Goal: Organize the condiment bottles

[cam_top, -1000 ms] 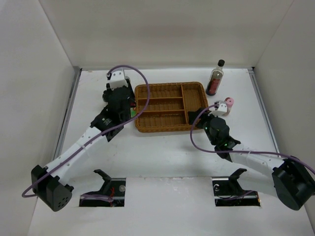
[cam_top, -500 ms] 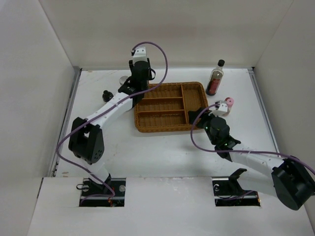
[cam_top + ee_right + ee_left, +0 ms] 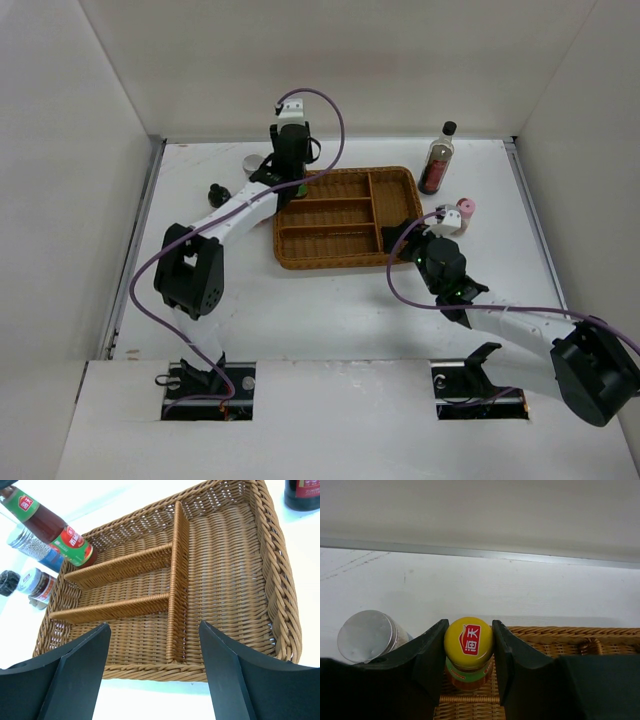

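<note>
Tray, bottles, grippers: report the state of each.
wicker tray: yellow-capped bottle in its far-left compartment
yellow-capped bottle: held by its cap at the tray's far-left corner
left gripper: shut on the bottle
right gripper: open, empty
silver-lidded jar: upright on table
black-capped jar: on table
tall dark bottle: upright on table
pink-capped bottle: on table

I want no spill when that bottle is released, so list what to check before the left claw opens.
1. Left claw shut on yellow-capped bottle: ok.
2. Bottle over wicker tray's far-left corner: ok.
3. Bottle's base resting on tray floor: cannot tell.
4. Tray compartments free of other bottles: ok.
5. Right claw open, holding nothing: ok.
6. Silver-lidded jar clear of left claw: ok.
</note>
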Robot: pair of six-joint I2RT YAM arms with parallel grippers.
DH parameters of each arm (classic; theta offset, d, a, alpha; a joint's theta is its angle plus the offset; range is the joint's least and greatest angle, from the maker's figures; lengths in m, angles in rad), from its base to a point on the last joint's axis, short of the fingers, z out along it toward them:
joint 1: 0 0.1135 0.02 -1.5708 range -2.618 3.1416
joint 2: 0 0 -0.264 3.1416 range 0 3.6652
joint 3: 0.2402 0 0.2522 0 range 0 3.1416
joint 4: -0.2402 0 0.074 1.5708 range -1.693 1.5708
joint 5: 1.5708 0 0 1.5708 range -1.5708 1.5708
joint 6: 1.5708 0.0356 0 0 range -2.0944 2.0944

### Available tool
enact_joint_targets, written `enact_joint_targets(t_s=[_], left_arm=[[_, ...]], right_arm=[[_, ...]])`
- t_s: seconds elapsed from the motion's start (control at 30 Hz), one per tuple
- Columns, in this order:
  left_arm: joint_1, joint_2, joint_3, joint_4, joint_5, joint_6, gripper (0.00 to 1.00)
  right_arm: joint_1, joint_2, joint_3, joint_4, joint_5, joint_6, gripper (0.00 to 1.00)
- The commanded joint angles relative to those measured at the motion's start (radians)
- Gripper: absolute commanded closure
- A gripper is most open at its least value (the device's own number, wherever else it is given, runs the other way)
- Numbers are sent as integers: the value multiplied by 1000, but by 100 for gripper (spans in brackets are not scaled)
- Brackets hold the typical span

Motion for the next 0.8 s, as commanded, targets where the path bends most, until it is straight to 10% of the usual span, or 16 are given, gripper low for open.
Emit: enact_joint_targets(t_s=[0.0,0.3,0.77], left_arm=[[-1,-41,-14,180,-14,-5,84],[1,-27,-157,265,-30,-36,74],[-19,-162,-246,297,-55,-25,20]], right_arm=[[-1,-12,39,36,-8,7,22],[-10,-10,31,41,-8,11,21],[-12,0,42,27,-11,11,20]])
